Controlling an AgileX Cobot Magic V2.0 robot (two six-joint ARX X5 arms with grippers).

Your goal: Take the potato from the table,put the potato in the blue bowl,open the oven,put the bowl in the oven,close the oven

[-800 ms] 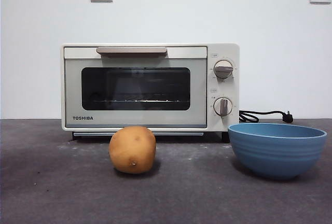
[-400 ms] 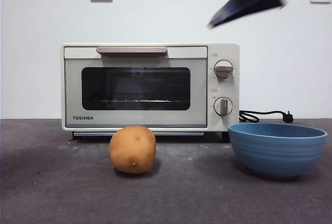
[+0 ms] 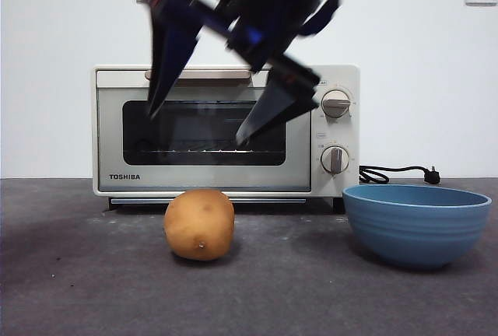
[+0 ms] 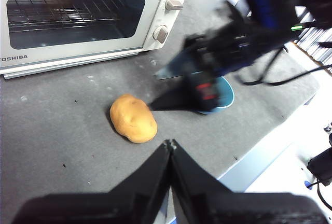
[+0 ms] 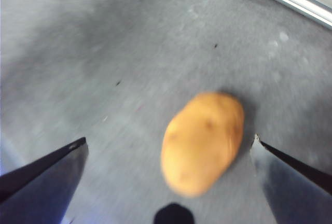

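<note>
On the tabletop (image 3: 70, 289) the oven (image 3: 226, 131) is the biggest item: it sits at the back against the wall, door closed, beige handle across the top of the door, two knobs on its right side, black cord (image 3: 397, 173) trailing off on the tabletop behind the bowl. Next down in size, I have the right arm coming in from above in the front view, dark and motion-blurred. The right gripper (image 3: 198, 130) hangs in front of the oven window, above the potato, with its fingers (image 3: 167, 60) spread wide apart. In the right wrist view the right gripper (image 5: 168, 146) is framing the potato (image 5: 202, 142), one finger on either side, neither touching it. The blue bowl (image 3: 416, 223) stands upright at the right of the tabletop, forward of the oven's right end, well apart from the potato; I can't see inside it from the front view. In the left wrist view the bowl is mostly hidden behind the right arm. The potato (image 3: 199, 225) lies on the tabletop in front of the oven door, left of the bowl, small dark eye spot facing the front camera. The left gripper (image 4: 170, 143) is off to the side, clear of the potato (image 4: 133, 118), fingers pressed together.
</note>
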